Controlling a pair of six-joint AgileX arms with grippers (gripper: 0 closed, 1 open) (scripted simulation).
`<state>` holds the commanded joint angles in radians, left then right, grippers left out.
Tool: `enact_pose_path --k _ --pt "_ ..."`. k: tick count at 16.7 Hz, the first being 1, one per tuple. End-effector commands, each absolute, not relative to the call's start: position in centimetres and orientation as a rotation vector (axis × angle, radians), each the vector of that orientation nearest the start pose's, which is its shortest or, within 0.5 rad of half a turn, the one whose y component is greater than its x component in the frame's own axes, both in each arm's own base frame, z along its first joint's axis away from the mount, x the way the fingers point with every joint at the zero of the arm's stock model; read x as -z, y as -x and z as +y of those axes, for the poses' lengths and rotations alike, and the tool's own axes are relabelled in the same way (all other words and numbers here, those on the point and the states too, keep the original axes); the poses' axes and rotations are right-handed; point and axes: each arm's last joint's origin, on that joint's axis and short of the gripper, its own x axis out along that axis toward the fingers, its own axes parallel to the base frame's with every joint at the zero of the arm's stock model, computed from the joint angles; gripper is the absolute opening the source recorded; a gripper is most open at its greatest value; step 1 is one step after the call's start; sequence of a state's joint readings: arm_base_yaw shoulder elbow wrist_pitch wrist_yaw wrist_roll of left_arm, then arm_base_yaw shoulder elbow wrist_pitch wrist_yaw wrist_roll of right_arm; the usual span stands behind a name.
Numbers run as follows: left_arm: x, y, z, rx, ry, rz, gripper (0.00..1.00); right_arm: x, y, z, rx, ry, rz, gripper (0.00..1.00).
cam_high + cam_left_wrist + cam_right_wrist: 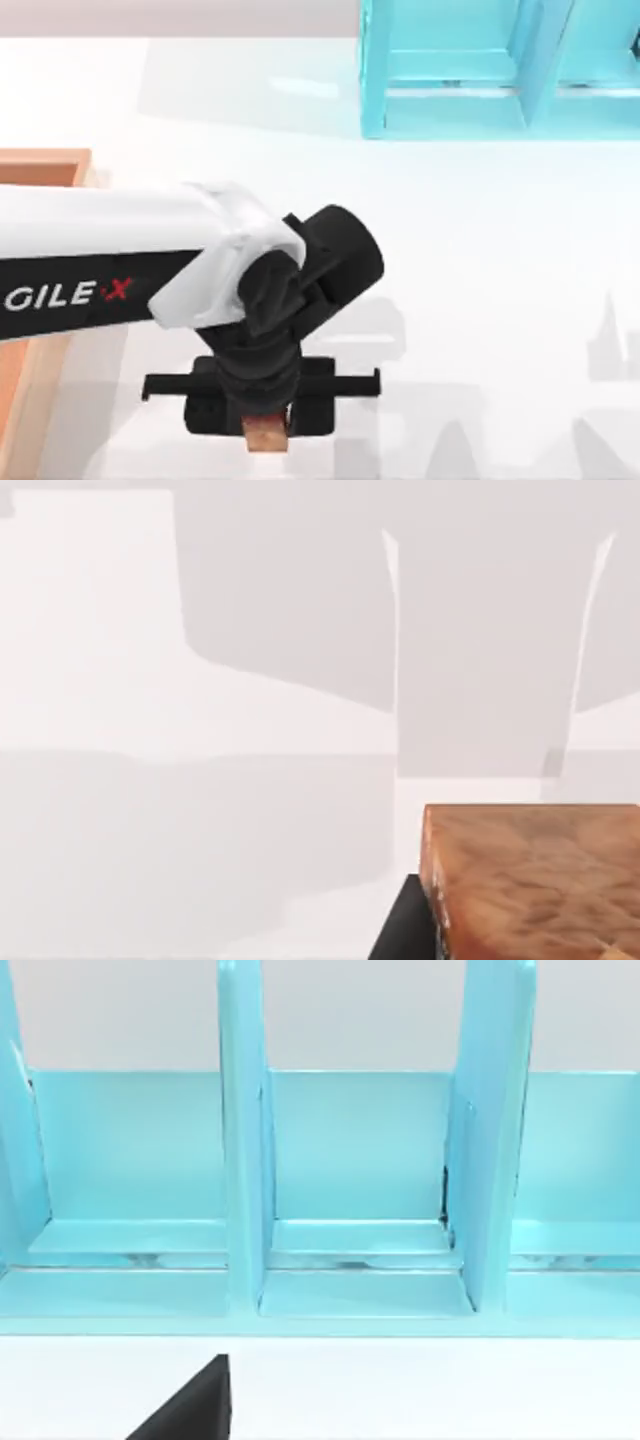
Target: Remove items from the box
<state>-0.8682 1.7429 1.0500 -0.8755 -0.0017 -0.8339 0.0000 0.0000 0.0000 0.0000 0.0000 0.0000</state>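
My left hand [266,428] gripped a brown block [266,434] over the white surface [480,300], outside the box [40,168]; release remained

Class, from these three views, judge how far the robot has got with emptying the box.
In hand: the left gripper, out over the white table, holds a tan-brown block to the right of the box. Whether anything remains inside the box cannot be told. Left to do: set the block down. The right wrist view faces the blue shelf.

A turquoise shelf unit [500,70] stands on the white table [480,260].
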Motion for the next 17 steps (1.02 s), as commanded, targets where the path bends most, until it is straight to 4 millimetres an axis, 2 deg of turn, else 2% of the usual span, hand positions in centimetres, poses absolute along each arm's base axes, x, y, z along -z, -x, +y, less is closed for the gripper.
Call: enact_pose_path --k 4,8,17 --pt "-12.8 -19.3 -22.6 0.025 -0.026 1.567 0.00 -16.0 -10.6 -0.1 0.000 0.000 0.000 1.00" --pt "-12.7 -19.3 -22.6 0.024 -0.027 1.569 0.00 -16.0 -10.6 -0.1 0.000 0.000 0.000 1.00" --pt "-12.7 -19.3 -22.6 0.024 -0.027 1.569 0.68 -16.0 -10.6 -0.1 0.000 0.000 0.000 1.00"
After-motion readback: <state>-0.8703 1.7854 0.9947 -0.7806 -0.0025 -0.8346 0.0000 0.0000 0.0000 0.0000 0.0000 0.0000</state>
